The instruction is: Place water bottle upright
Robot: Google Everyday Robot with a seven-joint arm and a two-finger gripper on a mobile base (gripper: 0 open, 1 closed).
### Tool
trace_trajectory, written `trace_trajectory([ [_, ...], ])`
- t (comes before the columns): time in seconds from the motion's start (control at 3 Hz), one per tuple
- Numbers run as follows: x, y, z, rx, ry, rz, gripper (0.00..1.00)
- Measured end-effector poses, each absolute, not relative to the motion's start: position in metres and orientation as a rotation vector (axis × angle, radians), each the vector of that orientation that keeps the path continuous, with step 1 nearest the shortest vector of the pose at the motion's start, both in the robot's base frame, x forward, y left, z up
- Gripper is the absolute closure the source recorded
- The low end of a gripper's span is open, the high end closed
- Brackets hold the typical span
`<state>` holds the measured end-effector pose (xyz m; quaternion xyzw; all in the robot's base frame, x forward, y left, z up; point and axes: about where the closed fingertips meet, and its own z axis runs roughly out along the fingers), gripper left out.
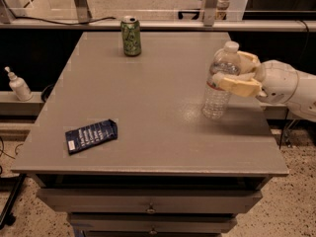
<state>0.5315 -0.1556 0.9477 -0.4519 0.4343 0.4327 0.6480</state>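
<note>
- The water bottle (216, 100) is on the right side of the table (158, 98), near the right edge and about midway between front and back. Its base is on the grey top or just above it; the view does not settle which
- Its long axis runs nearly vertical with the white cap (231, 47) on top. A slight lean sets the cap a little to the right of the base, toward the arm
- The gripper (231, 72) reaches in from the right at the level of the bottle's upper half. One tan finger (239, 85) lies across the near side and the other across the far side, and the two are parting from the bottle
- The bottle therefore lies straight out in front of the wrist, to its left, with its axis crossing the line of the fingers almost at a right angle
- As a judgement, the coming move turns on that small lean: the base needs to sit flat as the fingers part, or the bottle may tip toward the nearby right edge
- The green can (131, 36) stands well apart near the far edge, and the blue packet (91, 136) lies flat near the front left corner
- A small white pump bottle (19, 84) sits off the table on the ledge to the left, so none of these is near the bottle
</note>
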Motion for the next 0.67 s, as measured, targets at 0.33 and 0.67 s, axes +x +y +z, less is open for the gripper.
trace_trajectory([
  [0.33,0.5315,-0.1556,0.9481,-1.027,0.987,0.984,0.12],
  [0.67,0.5280,-0.1579,0.9475,-1.046,0.971,1.001,0.00],
])
